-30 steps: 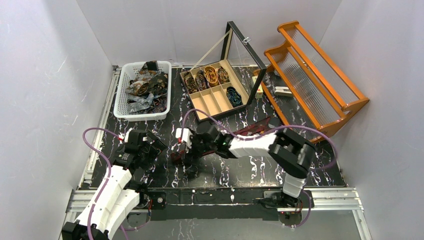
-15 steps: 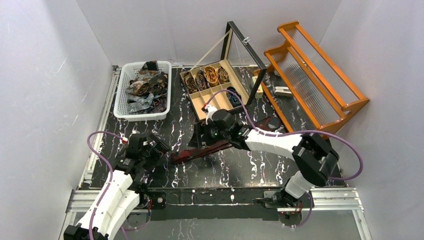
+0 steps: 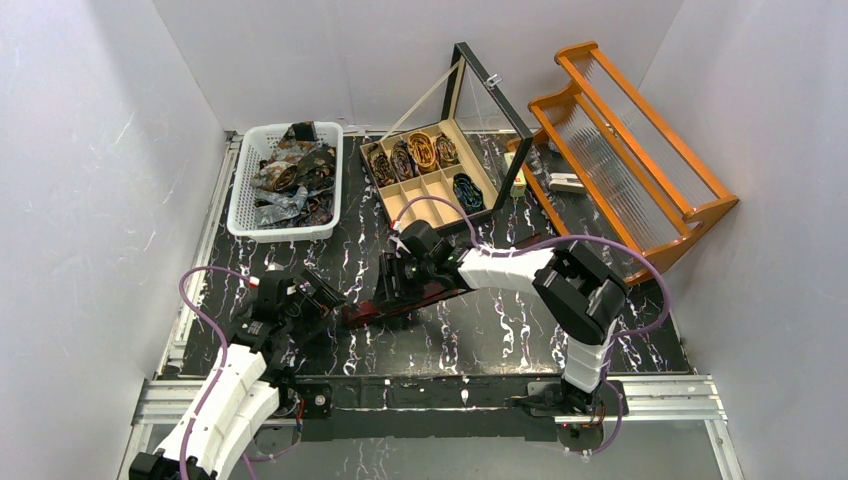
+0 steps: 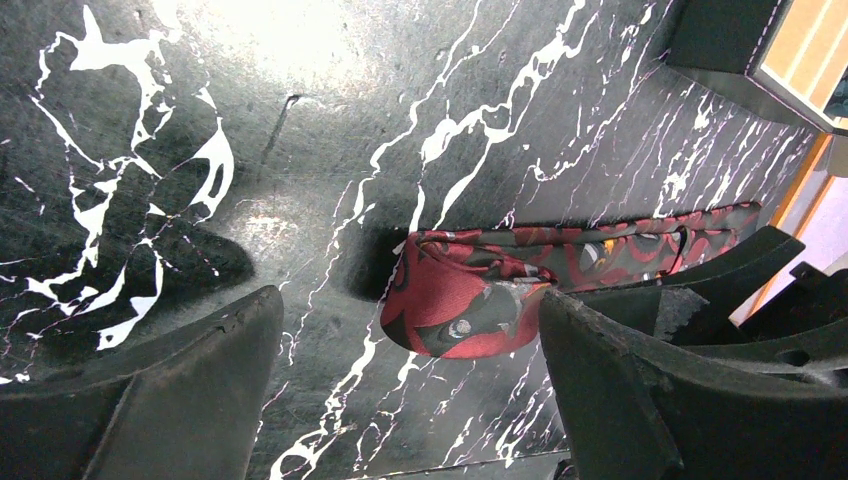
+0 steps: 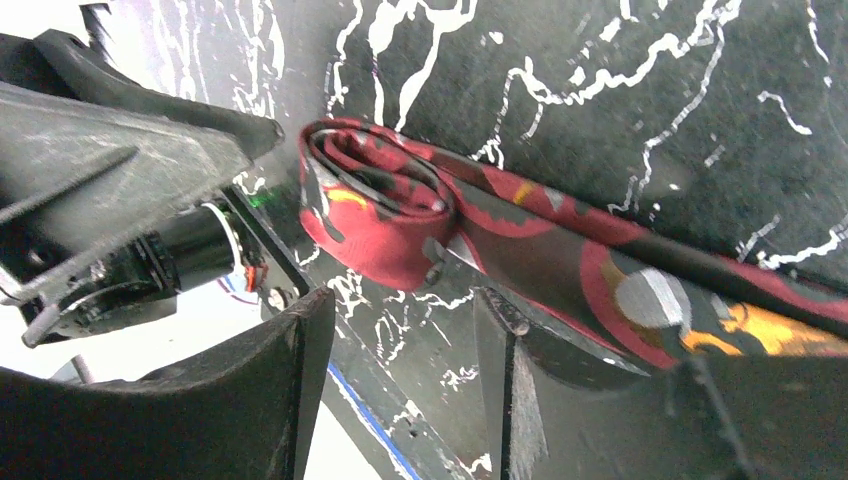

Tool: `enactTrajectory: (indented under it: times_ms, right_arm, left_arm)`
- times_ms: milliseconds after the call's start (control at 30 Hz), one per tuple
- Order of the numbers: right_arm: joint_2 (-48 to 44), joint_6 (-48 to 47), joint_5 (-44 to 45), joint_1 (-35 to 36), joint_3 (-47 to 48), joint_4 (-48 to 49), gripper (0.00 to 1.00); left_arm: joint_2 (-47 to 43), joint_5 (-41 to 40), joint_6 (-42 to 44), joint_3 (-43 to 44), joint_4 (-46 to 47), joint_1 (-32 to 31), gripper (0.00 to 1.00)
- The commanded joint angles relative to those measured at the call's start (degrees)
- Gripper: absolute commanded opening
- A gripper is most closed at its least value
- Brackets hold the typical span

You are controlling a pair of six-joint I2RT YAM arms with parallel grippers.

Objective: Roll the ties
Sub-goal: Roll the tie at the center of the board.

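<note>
Grippers: two are counted, left gripper (image 3: 322,298) and right gripper (image 3: 391,288).
Red tie (image 3: 362,314): one is seen, just beside the right gripper.
Coiled ties (image 3: 422,150): five are counted, beyond the right gripper.
Basket (image 3: 282,231), box (image 3: 418,206), rack (image 3: 702,214): one each.

The black, white-veined table (image 3: 490,340) is bare in front of the dark red patterned tie (image 3: 400,302), between it and the arm bases. At the back, the white plastic basket (image 3: 285,232) and the wooden compartment box (image 3: 425,200) leave a narrow lane between them; the box's raised glass lid (image 3: 492,82) overhangs its far side. The orange wooden rack (image 3: 630,150) blocks the right. The left gripper (image 3: 322,298) and right gripper (image 3: 393,283), jaws apart, crowd each other at the tie's folded end.
</note>
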Motion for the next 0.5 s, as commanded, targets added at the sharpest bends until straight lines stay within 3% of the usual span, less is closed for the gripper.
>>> enactTrajectory:
  times_ms: [0, 467]
  right_arm:
    - [1.4, 1.2, -1.3, 0.1, 3.9, -1.7, 0.60]
    - [6.7, 0.0, -1.6, -0.2, 7.7, -6.5, 0.46]
  left_arm:
    - [-0.1, 1.2, 0.1, -0.5, 0.2, 0.4, 0.95]
    - [-0.7, 2.1, -0.1, -1.2, 0.8, 0.4, 0.90]
